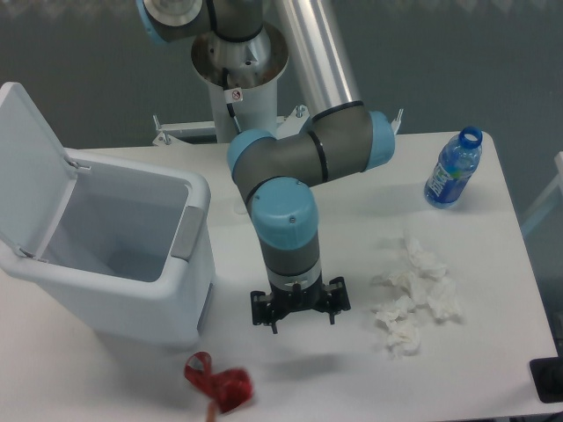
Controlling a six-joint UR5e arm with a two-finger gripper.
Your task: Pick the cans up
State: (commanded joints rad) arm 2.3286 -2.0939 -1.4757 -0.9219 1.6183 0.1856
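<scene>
- A crushed red can (218, 386) is seen lying at the near edge of the white table (493, 369), left of the middle; its outline is blurred.
- The gripper (300, 309) is held above the table, beyond the can and to its right, with nothing between its fingers.
- The two dark fingers (260, 309) are spread wide apart, one at each end of the black crossbar, both pointing down; the can lies nearer the camera than the left-hand finger and is not touched by it.
- To the right of the gripper, a cluster of white tissue wads (415, 294) is scattered toward the table's right edge.
- To the left, a white bin (114, 264) is set on the table with its lid (31, 167) tipped up and open; the can lies just in front of the bin's near right corner.
- Farther back, a clear plastic bottle with a blue label (452, 170) is placed near the far right corner.
- The arm's grey and blue joints (303, 158) are bent over the middle of the table, and the mounting column (239, 79) is seen behind the far edge.
</scene>
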